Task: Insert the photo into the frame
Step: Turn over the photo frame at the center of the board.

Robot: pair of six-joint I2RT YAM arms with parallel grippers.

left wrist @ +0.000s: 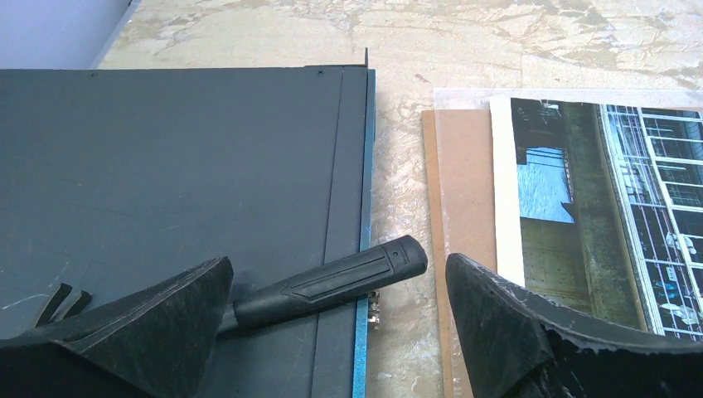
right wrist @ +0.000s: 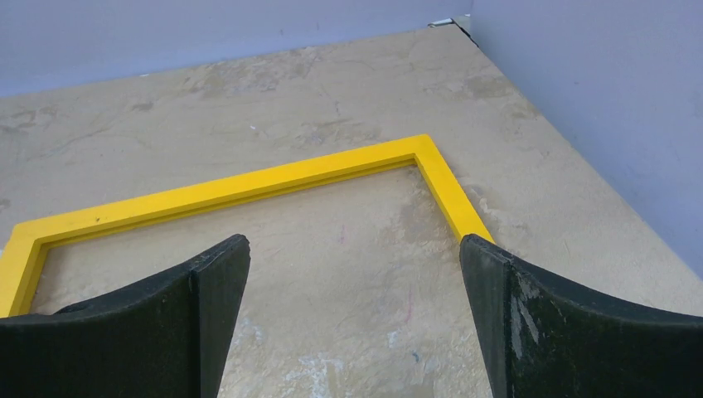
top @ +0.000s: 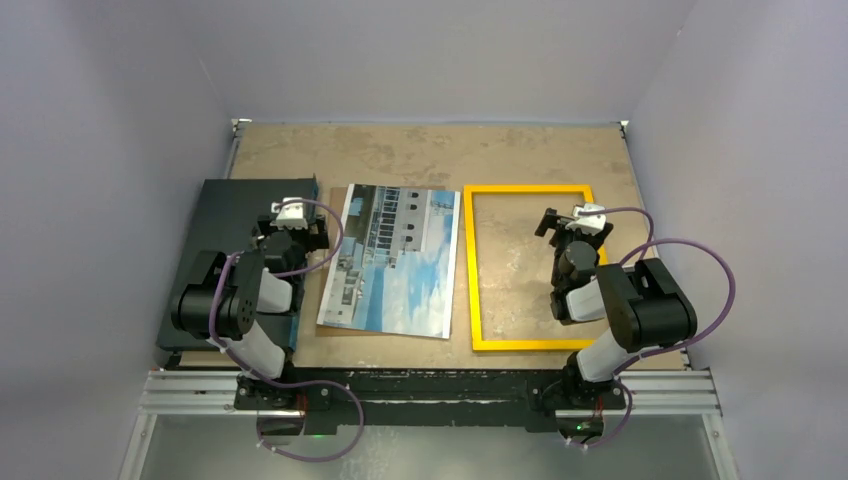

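Note:
The photo (top: 393,260) of a white-grey building under blue sky lies face up at the table's middle, on a brown board; it also shows in the left wrist view (left wrist: 597,207). The yellow frame (top: 468,270) lies flat to its right, the tabletop showing through it; its far right corner shows in the right wrist view (right wrist: 423,149). My left gripper (top: 292,232) is open and empty, hovering over the black panel's right edge. My right gripper (top: 575,228) is open and empty above the frame's right part.
A flat black panel (top: 240,215) with a black lever handle (left wrist: 332,282) lies at the table's left. The brown backing board (left wrist: 460,191) sticks out under the photo's left edge. Purple-grey walls close in the back and both sides.

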